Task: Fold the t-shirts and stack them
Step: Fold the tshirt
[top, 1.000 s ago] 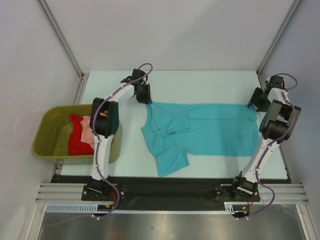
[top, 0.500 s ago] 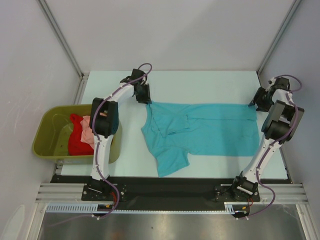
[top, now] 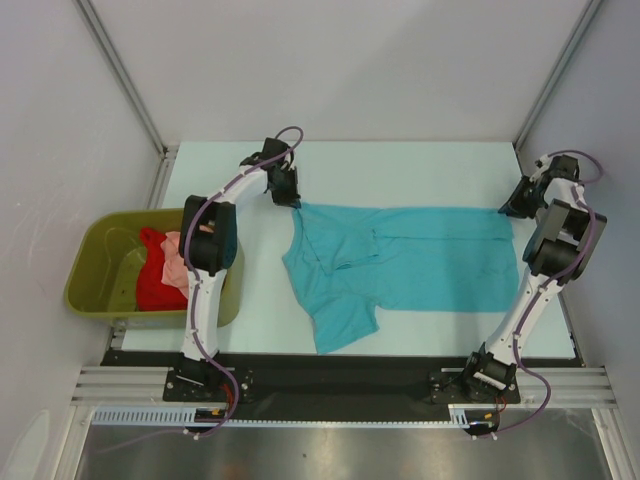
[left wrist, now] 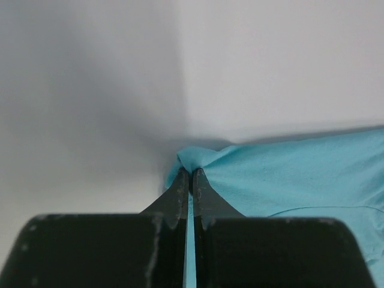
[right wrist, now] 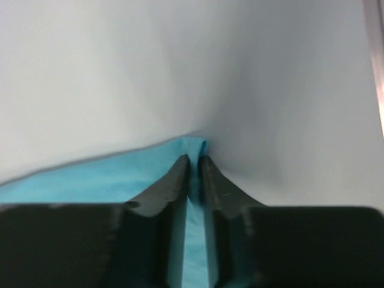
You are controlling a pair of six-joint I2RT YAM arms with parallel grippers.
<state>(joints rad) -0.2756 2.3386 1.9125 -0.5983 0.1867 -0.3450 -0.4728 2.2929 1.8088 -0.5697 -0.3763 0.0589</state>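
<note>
The left gripper (left wrist: 192,175) pinches the blue shirt (left wrist: 288,174) by a corner at its fingertips. The right gripper (right wrist: 194,162) clamps another corner likewise.

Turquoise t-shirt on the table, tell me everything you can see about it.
The turquoise t-shirt is soft, plain cloth lying mostly flat on the table, stretched sideways. Its right part is smooth. Its left part is rumpled, with folds and a flap reaching toward the near edge. The left gripper pinches its far left corner and the right gripper its far right corner, both closed on the cloth. Nothing else touches it.
</note>
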